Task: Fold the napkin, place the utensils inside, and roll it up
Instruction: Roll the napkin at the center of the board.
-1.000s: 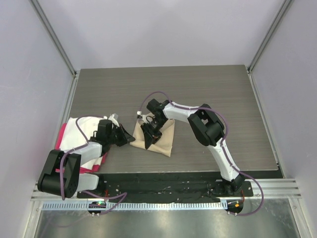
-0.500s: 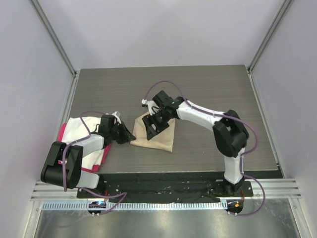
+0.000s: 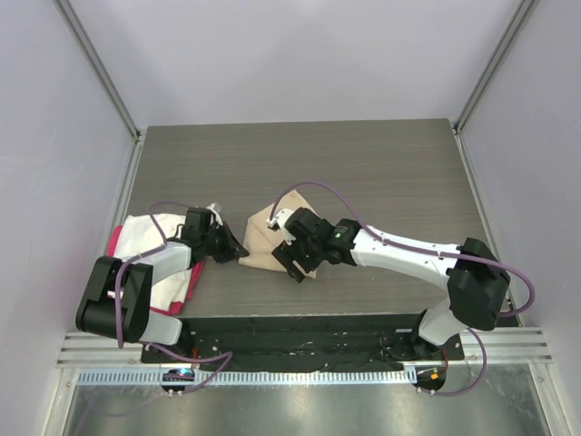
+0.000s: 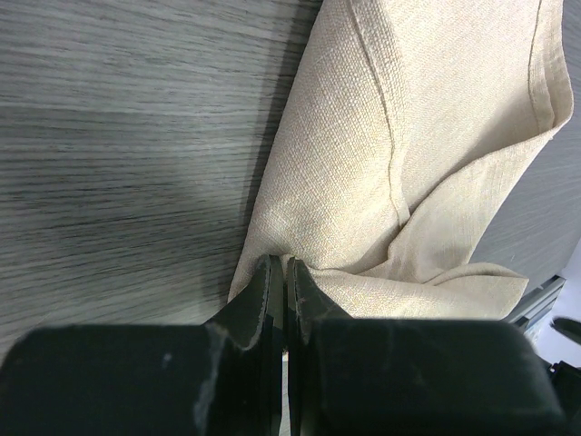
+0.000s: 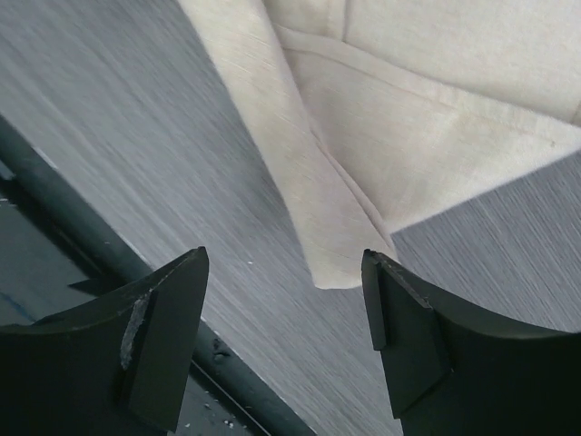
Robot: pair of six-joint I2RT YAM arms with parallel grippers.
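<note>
The beige napkin (image 3: 265, 238) lies loosely folded on the table, left of centre. My left gripper (image 3: 238, 252) is shut on its left corner. In the left wrist view the shut fingertips (image 4: 286, 270) pinch the napkin's edge (image 4: 363, 163) low on the wood. My right gripper (image 3: 292, 266) is open and empty at the napkin's near corner. In the right wrist view the folded corner of the napkin (image 5: 338, 245) lies between and below the spread fingers (image 5: 286, 272). No spoon is in view.
A white cloth (image 3: 150, 236) lies over a pink-red cloth (image 3: 115, 245) at the table's left edge, under my left arm. The black strip (image 5: 54, 263) of the near table edge runs close to my right gripper.
My right gripper has left the middle of the napkin and risen a little to the right, now open over the near corner. My left gripper has stayed shut on the left corner.
</note>
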